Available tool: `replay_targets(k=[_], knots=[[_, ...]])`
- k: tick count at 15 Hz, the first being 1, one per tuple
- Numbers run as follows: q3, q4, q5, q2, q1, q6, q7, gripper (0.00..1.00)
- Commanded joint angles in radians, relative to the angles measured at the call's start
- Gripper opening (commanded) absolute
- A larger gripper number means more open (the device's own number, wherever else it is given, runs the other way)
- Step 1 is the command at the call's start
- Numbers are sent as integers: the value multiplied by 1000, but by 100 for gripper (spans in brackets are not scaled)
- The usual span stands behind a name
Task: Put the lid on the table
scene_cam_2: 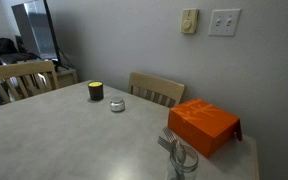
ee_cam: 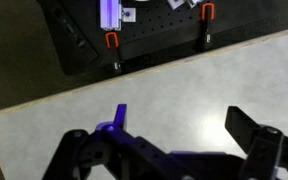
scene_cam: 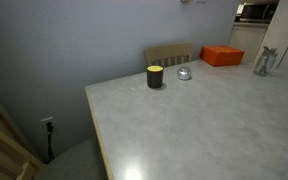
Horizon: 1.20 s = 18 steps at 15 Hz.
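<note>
The small silvery lid lies on the pale marbled table (scene_cam: pixel 194 125), just beside the dark jar with a yellow top (scene_cam: pixel 155 76). Both exterior views show this pair: lid (scene_cam_2: pixel 117 105), jar (scene_cam_2: pixel 96 91), table (scene_cam_2: pixel 64 140). The arm does not show in either exterior view. In the wrist view my gripper (ee_cam: pixel 182 125) is open and empty, its fingers spread above bare table top (ee_cam: pixel 174 75). Neither the lid nor the jar shows in the wrist view.
An orange box (scene_cam: pixel 222 56) (scene_cam_2: pixel 202 124) sits near a table corner. A glass holding forks (scene_cam_2: pixel 177 155) (scene_cam: pixel 266 62) stands beside it. A wooden chair (scene_cam_2: pixel 156 88) stands behind the jar. In the wrist view, a dark base with red clamps (ee_cam: pixel 114 40) lies beyond the table edge.
</note>
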Motion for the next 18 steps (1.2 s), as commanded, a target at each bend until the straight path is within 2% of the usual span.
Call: replay_targets(k=[1,6,10,13,18], knots=[[4,1,2,0,-5,-1,-3,100],[-5,60,-23,153,-14,201,-20,100],[-9,186,-51,357,-4,337,-52,100],[5,337,-53,517,24,374,-89,100],[40,603,-46,740,99,361,-188,100]])
